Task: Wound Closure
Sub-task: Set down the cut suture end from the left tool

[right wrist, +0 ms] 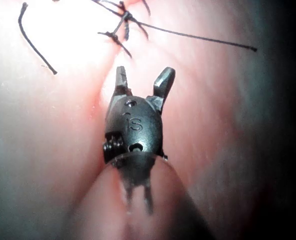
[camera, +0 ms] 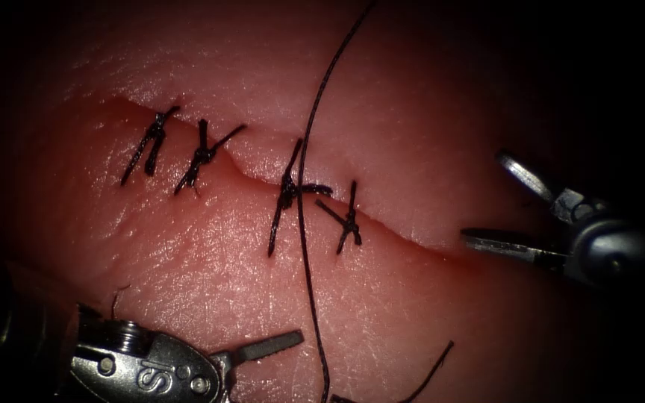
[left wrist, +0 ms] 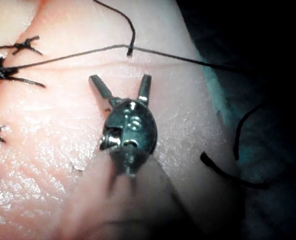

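Note:
The tissue (camera: 412, 119) has a cut (camera: 419, 240) running from upper left down to the right, crossed by several dark knotted stitches (camera: 287, 194). A long thread (camera: 309, 127) comes down from the top edge, passes just beside the third stitch and runs off the bottom edge. My left tool (camera: 266, 366) lies low on the left side of the cut, jaws open and holding nothing; its open jaws (left wrist: 120, 80) stand just short of the thread (left wrist: 62, 58). My right tool (camera: 483, 198) sits at the cut's unstitched right end, jaws open and empty, likewise spread in the right wrist view (right wrist: 143, 72).
A short loose piece of thread (camera: 431, 367) lies on the tissue near the bottom edge, right of the long thread. Another curled thread piece (left wrist: 238, 140) lies beyond the tissue's edge. Red fluid tints the cut near the right tool.

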`<control>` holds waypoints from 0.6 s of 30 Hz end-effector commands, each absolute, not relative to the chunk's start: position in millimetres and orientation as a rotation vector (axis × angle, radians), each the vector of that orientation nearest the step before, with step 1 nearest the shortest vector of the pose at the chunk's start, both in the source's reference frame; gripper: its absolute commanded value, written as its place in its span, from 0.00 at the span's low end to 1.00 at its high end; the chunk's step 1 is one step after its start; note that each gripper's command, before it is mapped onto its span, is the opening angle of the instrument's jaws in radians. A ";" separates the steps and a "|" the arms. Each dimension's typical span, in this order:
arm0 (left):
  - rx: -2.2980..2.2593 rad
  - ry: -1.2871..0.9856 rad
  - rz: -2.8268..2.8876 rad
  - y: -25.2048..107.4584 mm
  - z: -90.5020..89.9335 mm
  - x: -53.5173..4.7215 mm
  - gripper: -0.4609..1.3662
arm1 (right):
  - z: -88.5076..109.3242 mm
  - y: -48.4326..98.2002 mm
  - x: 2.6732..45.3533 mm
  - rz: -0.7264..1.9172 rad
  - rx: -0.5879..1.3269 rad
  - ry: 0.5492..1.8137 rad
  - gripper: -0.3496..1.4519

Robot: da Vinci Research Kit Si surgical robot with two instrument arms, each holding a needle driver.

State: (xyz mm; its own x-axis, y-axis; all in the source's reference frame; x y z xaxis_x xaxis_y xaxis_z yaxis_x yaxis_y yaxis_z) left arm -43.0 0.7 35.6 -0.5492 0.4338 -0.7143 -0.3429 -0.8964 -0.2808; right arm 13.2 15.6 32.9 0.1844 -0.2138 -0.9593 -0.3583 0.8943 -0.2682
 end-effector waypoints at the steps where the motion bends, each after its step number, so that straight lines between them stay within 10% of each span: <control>1: -1.150 -0.130 2.426 0.9 35.4 -42.4 0.60 | 32.9 15.7 13.2 0.105 -0.490 1.398 0.87; 9: -1.176 -0.093 2.419 2.6 32.9 -40.4 0.64 | 33.1 15.8 13.3 0.103 -0.487 1.394 0.87; 18: -1.316 0.000 2.361 6.0 28.8 -40.2 0.44 | 33.4 15.6 13.5 0.090 -0.475 1.384 0.87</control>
State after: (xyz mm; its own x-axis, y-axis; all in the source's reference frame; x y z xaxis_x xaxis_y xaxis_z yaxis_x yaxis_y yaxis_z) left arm -40.2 6.3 28.5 -0.4597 0.3612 -0.8113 -0.3660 -0.9094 -0.1974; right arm 13.5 15.6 33.5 0.1989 -0.2124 -0.9567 -0.3407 0.9004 -0.2707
